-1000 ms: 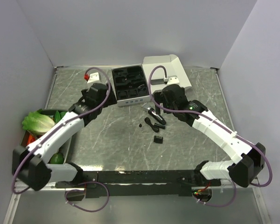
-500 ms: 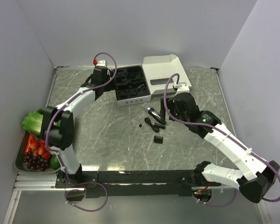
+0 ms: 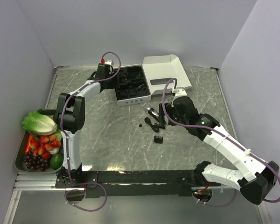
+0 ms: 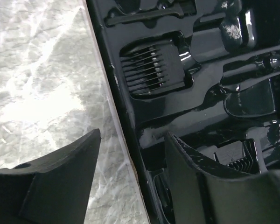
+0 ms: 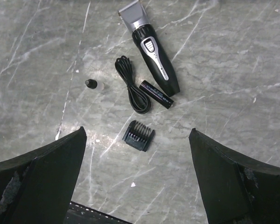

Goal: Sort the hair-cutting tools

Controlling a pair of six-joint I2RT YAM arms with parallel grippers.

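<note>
Hovering above the grey marbled table (image 3: 107,135), my right gripper (image 5: 137,132) is spread wide and holds nothing. Its two dark fingers frame the loose tools lying below.

Farthest from me lies the slim black-and-silver electric hair clipper (image 5: 154,56), flat on the stone with its silver blade end pointing away. Just to its left is the short black cord (image 5: 130,86), folded into a long loop. A small black cylinder with printed lettering (image 5: 156,94) lies between the cord and the clipper's butt end; I cannot tell whether it touches either. A tiny clear bottle with a black cap (image 5: 94,84) lies apart, left of the cord. Nearest me, a small black plastic comb attachment (image 5: 138,136) sits alone.

My left gripper (image 4: 133,137) is out at the left wall of the white cardboard box (image 3: 130,100). Its jaws are parted and straddle that wall, one finger over bare table and the other over the glossy black moulded insert (image 4: 177,112). Neither pad visibly touches the wall, and nothing is gripped.

In the insert, a second black comb attachment (image 4: 151,70) nests in its recess. Another toothed black piece (image 4: 233,156) shows partly beside my finger. The box's white lid (image 3: 163,65) lies open to the right.
</note>
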